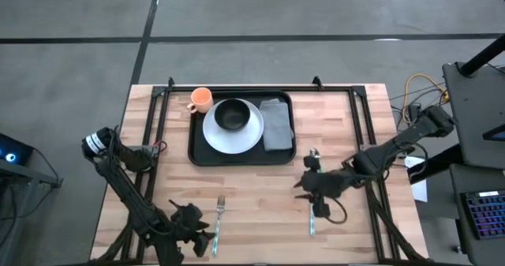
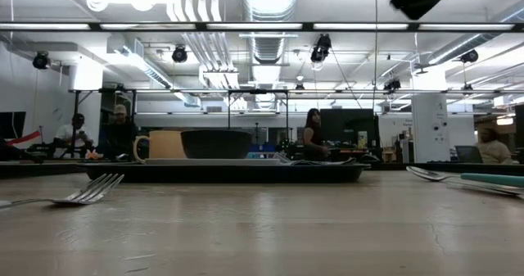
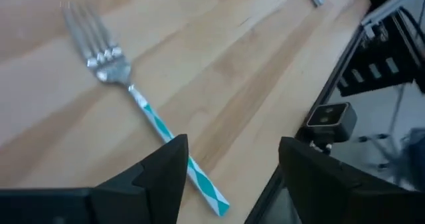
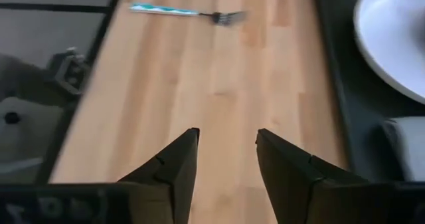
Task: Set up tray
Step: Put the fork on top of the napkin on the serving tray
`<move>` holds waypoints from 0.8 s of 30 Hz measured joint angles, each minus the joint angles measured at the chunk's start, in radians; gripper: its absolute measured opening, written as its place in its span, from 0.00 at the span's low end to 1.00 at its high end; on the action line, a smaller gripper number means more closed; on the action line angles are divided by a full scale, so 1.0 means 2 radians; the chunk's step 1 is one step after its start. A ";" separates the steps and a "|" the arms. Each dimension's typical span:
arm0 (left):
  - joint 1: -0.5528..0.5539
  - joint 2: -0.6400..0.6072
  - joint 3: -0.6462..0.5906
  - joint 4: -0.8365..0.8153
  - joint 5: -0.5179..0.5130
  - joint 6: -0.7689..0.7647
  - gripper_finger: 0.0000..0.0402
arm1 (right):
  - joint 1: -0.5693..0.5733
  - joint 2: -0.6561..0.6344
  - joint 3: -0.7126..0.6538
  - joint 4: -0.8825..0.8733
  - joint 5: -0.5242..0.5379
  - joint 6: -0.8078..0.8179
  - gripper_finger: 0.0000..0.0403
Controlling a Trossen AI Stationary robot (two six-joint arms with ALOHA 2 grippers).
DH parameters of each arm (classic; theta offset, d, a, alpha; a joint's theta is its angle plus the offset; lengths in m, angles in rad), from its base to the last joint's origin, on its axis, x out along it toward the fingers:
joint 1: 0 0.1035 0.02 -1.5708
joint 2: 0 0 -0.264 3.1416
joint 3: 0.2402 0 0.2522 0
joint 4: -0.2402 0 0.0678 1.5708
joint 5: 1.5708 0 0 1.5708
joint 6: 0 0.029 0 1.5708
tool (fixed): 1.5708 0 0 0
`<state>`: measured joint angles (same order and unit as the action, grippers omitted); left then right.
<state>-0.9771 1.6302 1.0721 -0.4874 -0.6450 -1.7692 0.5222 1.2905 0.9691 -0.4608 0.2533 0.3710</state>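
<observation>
The black tray (image 1: 197,144) lies at the table's far middle. It holds a white plate (image 1: 237,136) with a black bowl (image 1: 233,114), an orange cup (image 1: 200,99) and a grey napkin (image 1: 276,124). A fork with a teal-and-white handle (image 1: 218,222) lies flat on the wood near the front edge. My left gripper (image 1: 201,233) hangs open just left of it. In the left wrist view the fork (image 3: 143,108) lies below the open fingers (image 3: 229,171), untouched. A spoon with a teal handle (image 1: 313,221) lies right of centre. My right gripper (image 1: 303,185) is open and empty above it, pointing left (image 4: 226,157).
Black frame rails run along the table's left (image 1: 150,140) and right (image 1: 369,140) sides. Bare wood lies between the tray and the front edge (image 1: 260,203). In the low view the fork (image 2: 82,194) and the spoon (image 2: 467,178) lie in front of the tray (image 2: 229,172). People show in the room behind.
</observation>
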 joint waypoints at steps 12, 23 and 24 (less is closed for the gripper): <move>0.000 0.066 -0.047 0.159 0.046 -0.138 0.53 | 0.049 0.005 0.026 0.001 0.005 -0.009 0.32; 0.002 0.140 0.040 0.044 0.082 -0.220 0.53 | 0.051 0.004 0.029 0.001 0.005 -0.017 0.31; 0.002 0.144 0.047 0.038 0.081 -0.219 0.53 | 0.051 0.004 0.029 0.001 0.005 -0.016 0.31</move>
<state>-0.9725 1.9186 1.1661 -0.4113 -0.4829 -2.2072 0.6247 1.2987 1.0264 -0.4580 0.2631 0.3385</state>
